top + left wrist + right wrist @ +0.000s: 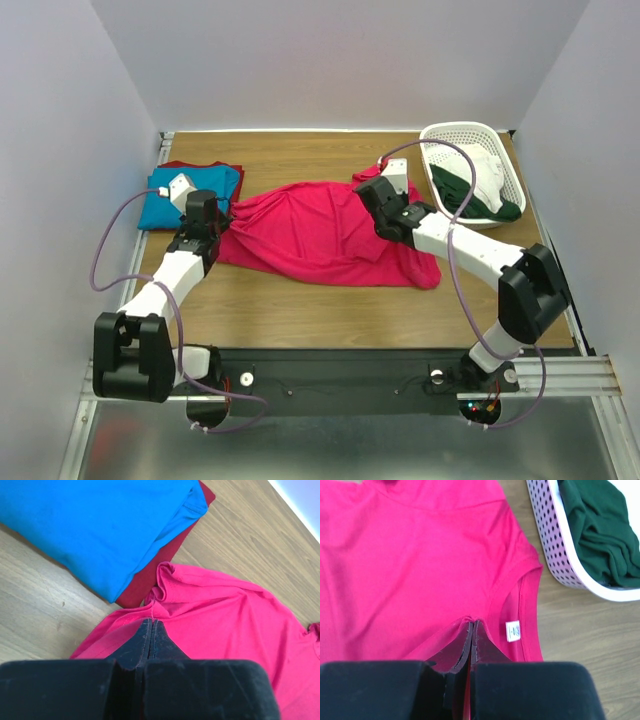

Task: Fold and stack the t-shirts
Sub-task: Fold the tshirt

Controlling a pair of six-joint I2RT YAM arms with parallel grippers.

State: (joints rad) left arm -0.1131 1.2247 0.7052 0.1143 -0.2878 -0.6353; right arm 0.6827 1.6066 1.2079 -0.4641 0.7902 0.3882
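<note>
A crimson-pink t-shirt (320, 235) lies spread and rumpled across the middle of the wooden table. My left gripper (215, 228) is shut, pinching its left edge (151, 621). My right gripper (377, 203) is shut on a fold of the same shirt beside the collar (472, 623). The white neck label (513, 631) shows just right of its fingertips. At the back left, a folded turquoise-blue t-shirt (165, 205) (100, 525) rests on a folded dark red one (200, 165) (145, 585).
A white lattice basket (455, 128) (555, 545) stands at the back right, holding a dark green garment (470, 200) (600, 525) and a white one (490, 170). White walls close in the table on three sides.
</note>
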